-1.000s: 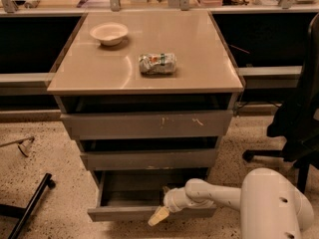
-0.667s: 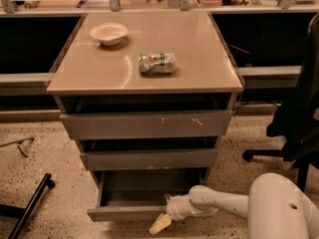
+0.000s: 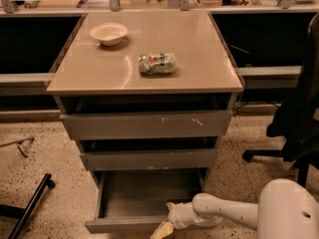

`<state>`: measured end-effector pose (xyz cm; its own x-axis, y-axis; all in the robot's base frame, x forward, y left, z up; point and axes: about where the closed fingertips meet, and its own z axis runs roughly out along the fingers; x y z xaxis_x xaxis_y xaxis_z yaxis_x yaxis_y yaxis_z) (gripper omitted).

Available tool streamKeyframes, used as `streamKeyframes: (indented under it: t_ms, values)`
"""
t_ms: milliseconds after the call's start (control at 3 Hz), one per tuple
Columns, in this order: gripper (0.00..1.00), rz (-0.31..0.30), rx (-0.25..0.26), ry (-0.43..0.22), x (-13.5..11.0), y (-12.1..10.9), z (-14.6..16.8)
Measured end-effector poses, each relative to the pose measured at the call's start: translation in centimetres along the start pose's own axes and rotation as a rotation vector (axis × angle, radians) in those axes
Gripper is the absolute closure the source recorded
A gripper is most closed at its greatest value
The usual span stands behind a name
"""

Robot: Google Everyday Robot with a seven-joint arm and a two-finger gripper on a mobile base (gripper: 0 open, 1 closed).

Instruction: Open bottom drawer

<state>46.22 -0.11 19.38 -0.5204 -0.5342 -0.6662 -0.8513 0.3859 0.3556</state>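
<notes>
The bottom drawer (image 3: 124,226) of the grey three-drawer cabinet stands pulled well out toward me, and its shallow grey box is empty inside. Its slim front sits near the lower edge of the view. My gripper (image 3: 163,229), on the white arm (image 3: 224,213) coming in from the lower right, is at the right end of that drawer front, at its top edge. The bottom of the view cuts the gripper tip off. The middle drawer (image 3: 149,159) and the top drawer (image 3: 144,125), which has white scratch marks, stand slightly out.
On the beige cabinet top (image 3: 209,63) are a white bowl (image 3: 108,33) and a crumpled snack packet (image 3: 157,63). A black office chair (image 3: 299,118) stands to the right. A black bar (image 3: 30,203) lies on the speckled floor at left.
The bottom drawer has slid further out toward me, and my gripper has moved nearer with its front edge.
</notes>
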Motion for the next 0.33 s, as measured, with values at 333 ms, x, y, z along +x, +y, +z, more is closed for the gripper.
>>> streamKeyframes:
  t_ms: [333]
  values:
    - [0.0,0.04,0.0,-0.014,1.88,2.12,-0.6]
